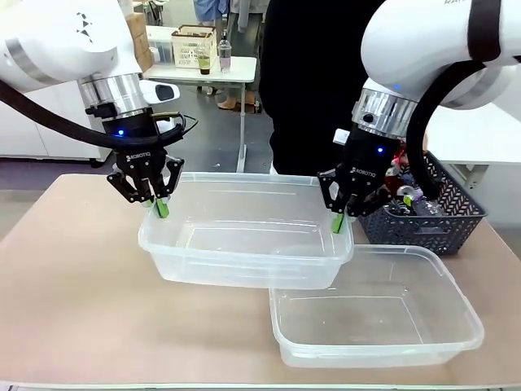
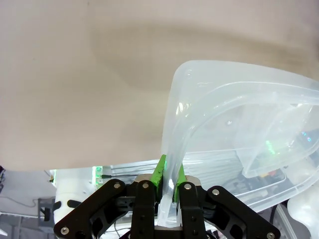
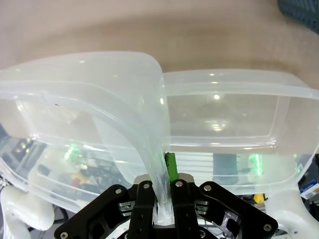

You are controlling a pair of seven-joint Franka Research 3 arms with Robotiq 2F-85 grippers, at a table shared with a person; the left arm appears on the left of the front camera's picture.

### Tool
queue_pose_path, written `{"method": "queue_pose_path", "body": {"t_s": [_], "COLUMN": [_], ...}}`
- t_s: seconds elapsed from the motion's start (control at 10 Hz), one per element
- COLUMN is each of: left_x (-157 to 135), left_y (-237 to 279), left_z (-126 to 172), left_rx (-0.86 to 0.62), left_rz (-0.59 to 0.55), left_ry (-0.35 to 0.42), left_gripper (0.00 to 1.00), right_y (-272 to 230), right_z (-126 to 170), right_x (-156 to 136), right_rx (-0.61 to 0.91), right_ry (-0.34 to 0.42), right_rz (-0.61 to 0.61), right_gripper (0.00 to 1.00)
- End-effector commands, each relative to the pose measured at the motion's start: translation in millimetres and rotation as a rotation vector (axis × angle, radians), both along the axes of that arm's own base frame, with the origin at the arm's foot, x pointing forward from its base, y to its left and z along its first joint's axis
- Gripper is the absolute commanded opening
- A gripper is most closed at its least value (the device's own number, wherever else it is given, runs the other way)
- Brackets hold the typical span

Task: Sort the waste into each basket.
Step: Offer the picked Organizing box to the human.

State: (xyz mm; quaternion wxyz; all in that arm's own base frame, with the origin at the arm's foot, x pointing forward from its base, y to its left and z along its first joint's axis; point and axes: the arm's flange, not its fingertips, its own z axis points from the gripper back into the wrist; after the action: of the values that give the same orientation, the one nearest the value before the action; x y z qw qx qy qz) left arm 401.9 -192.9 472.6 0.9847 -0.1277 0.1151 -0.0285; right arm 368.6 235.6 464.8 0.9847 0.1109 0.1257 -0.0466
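From my station's front view, the left gripper (image 1: 158, 204) is clamped on the rolled rim at the 9 o'clock end of a clear, see-through rectangular plastic tub (image 1: 244, 240), and the right gripper (image 1: 338, 218) is clamped on the rim at its 3 o'clock end, so the tub hangs between the two arms near the middle of the pale brown table (image 1: 73, 301). In my left wrist view the green pads (image 2: 160, 169) pinch the thin plastic wall flat between them, and the right wrist view shows the same pinch on the tub's other end (image 3: 149, 149). A second clear plastic tub with rounded corners (image 1: 456, 314) sits on the table at 5 o'clock from the held one, its far-left corner lying under the held tub's right end. At 3 o'clock, just behind the right gripper, stands a dark grey lattice-sided plastic basket (image 1: 444, 224) holding the waste (image 1: 405, 194), a jumble of red-and-silver cans and clear bottles. A person in black (image 1: 317, 90) stands at 12 o'clock across the table.
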Motion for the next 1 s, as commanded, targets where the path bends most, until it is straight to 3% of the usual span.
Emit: {"method": "queue_pose_path", "body": {"t_s": [0.0,0.9], "left_x": [0.2,0.2], "left_y": [1.0,1.0], "left_z": [3.4,3.4], "left_rx": [-0.004,-0.004], "left_rz": [0.003,0.003], "left_ry": [0.008,0.008], "left_gripper": [0.07,0.07], "right_y": [-2.3,-2.3], "right_z": [2.3,2.3], "right_x": [-0.4,-0.4], "right_rx": [0.006,0.006], "right_ry": [-0.001,-0.001], "right_rz": [0.002,0.002], "right_gripper": [0.05,0.05]}}
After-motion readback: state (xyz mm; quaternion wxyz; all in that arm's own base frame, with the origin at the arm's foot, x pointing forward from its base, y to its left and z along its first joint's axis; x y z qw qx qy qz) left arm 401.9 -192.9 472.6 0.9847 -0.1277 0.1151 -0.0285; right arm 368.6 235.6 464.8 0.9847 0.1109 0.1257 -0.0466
